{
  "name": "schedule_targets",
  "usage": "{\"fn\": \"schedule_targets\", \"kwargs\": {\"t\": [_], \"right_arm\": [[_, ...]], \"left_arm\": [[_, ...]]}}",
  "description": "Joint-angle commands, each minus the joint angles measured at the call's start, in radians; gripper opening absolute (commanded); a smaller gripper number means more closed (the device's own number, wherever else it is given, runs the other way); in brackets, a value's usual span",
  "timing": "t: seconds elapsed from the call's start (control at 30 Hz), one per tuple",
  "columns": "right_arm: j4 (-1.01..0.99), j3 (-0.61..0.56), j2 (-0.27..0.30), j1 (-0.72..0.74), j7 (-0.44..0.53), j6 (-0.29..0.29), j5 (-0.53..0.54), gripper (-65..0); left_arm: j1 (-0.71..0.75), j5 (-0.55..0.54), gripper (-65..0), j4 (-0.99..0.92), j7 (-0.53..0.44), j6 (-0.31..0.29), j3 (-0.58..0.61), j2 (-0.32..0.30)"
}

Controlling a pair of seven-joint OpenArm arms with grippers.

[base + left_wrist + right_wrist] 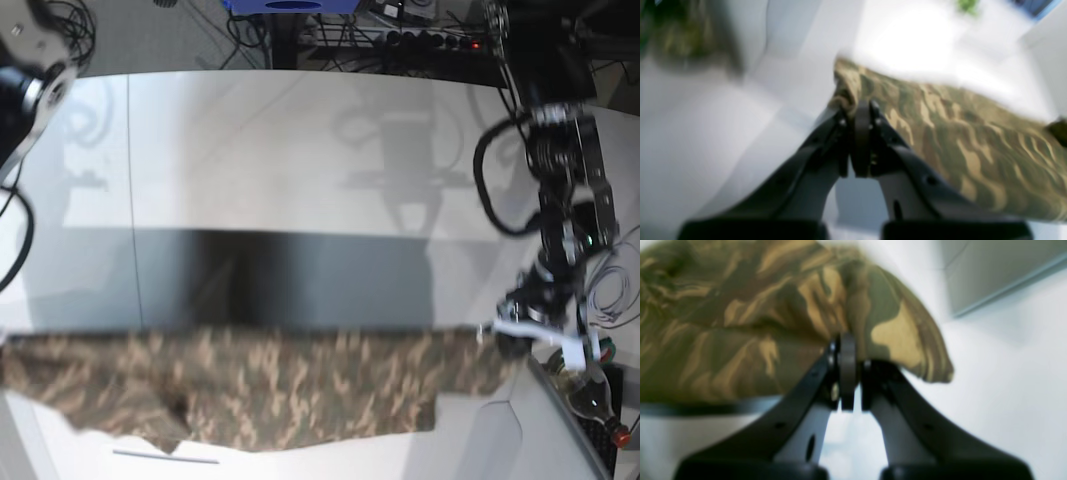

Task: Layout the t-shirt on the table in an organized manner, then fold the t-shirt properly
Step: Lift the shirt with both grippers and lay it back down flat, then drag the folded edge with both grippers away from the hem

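Left gripper (860, 110): you are looking at jaws clenched on a bunched edge of the t-shirt (973, 146); in the base view this arm is standing at the right edge, with the cloth's end reaching it.
Right gripper (848, 350): its jaws are pinching a fold of the camouflage cloth, which is draping over and behind the fingertips; in the base view the gripper itself is sitting out of frame at the left.
T-shirt: it is stretching as a long band across the lower part of the base view, from the left edge to the left gripper, its upper edge pulled nearly straight and its lower edge hanging ragged.
Table (300, 150): its white top is lying behind the band, and a broad dark shadow is falling on it just above the cloth.
Sharpness: both wrist views are blurring, so you are getting no fine detail of the grip.
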Motion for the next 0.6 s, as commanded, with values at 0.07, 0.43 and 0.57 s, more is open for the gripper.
{"fn": "schedule_targets", "kwargs": {"t": [0.07, 0.43, 0.57], "right_arm": [[-0.049, 0.083, -0.040, -0.093, 0.127, -0.002, -0.005, -64.5], [-0.308, 0.092, -0.050, -0.322, 0.417, -0.002, -0.004, -64.5], [-0.302, 0.092, -0.052, -0.371, 0.440, -0.002, -0.004, -64.5]], "left_arm": [[0.092, -0.002, -65.0, -0.044, -0.127, -0.015, 0.007, 0.005], [0.196, 0.000, -65.0, -0.297, -0.320, -0.015, 0.067, -0.001], [0.218, 0.000, -65.0, -0.294, -0.322, -0.015, 0.064, -0.003]]}}
